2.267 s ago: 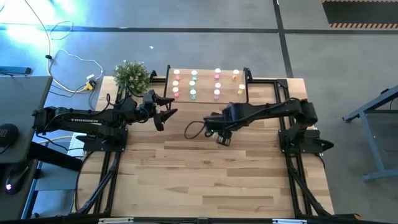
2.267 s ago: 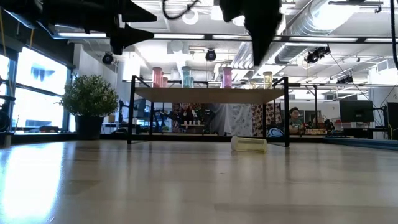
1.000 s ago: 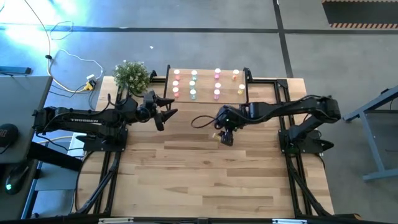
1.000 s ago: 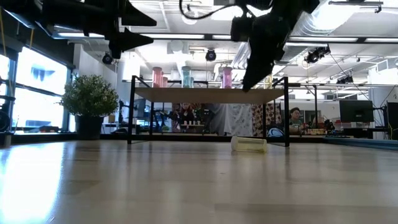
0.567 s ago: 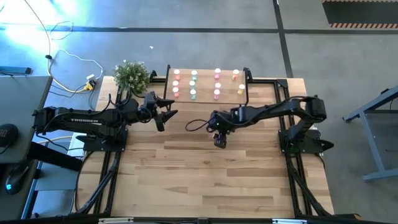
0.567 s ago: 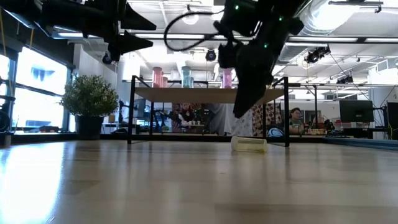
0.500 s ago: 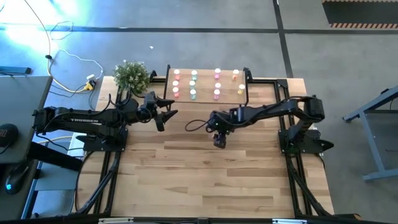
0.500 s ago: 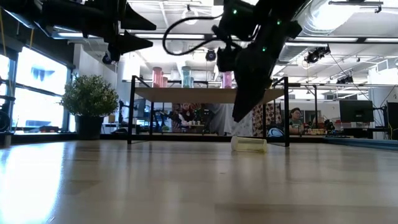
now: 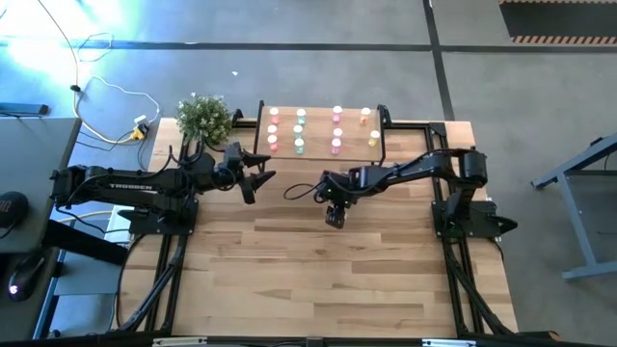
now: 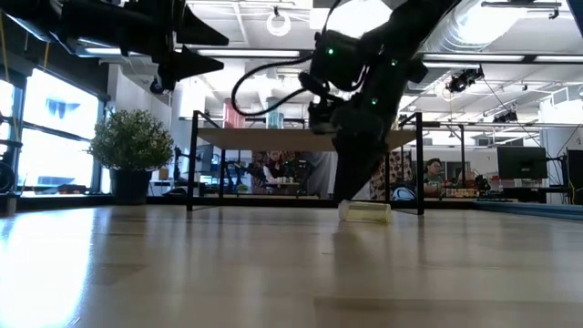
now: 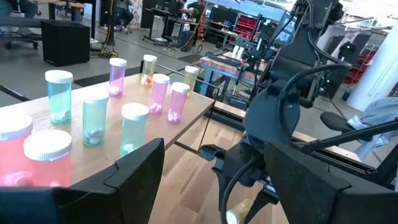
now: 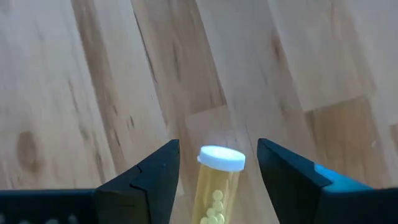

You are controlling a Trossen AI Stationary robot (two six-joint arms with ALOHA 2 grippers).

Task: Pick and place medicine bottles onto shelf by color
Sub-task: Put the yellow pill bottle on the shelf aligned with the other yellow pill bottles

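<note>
Right gripper (image 12: 214, 171) is down at the tabletop (image 9: 318, 280), pointing at the boards, fingers spread wide with a yellow bottle (image 12: 216, 180) lying between them. There is a gap on both sides, so no finger touches it and nothing is gripped. The bottle lies on its side, white cap toward the open boards ahead of the fingers. In the low view it (image 10: 366, 211) lies flat on the wood at the foot of the right gripper (image 10: 351, 187).

On the near side of the gripper the planks are bare right out to the table's front edge, so there is wide free room there. Beyond it stands the shelf (image 9: 323, 118) on thin black legs, near the table's far edge. Standing bottles (image 9: 300, 128) sit on its top in colour columns: salmon-red, mint-green, pink, yellow-orange. The yellow column's end of the shelf top lies nearest the right gripper.

Left gripper (image 9: 258, 173) hovers off to the right gripper's side, raised above the table, fingers partly apart, holding nothing. It sits just short of the shelf's near corner. Potted plant (image 9: 203, 117) stands beside that end of the shelf, near the table's far corner.
</note>
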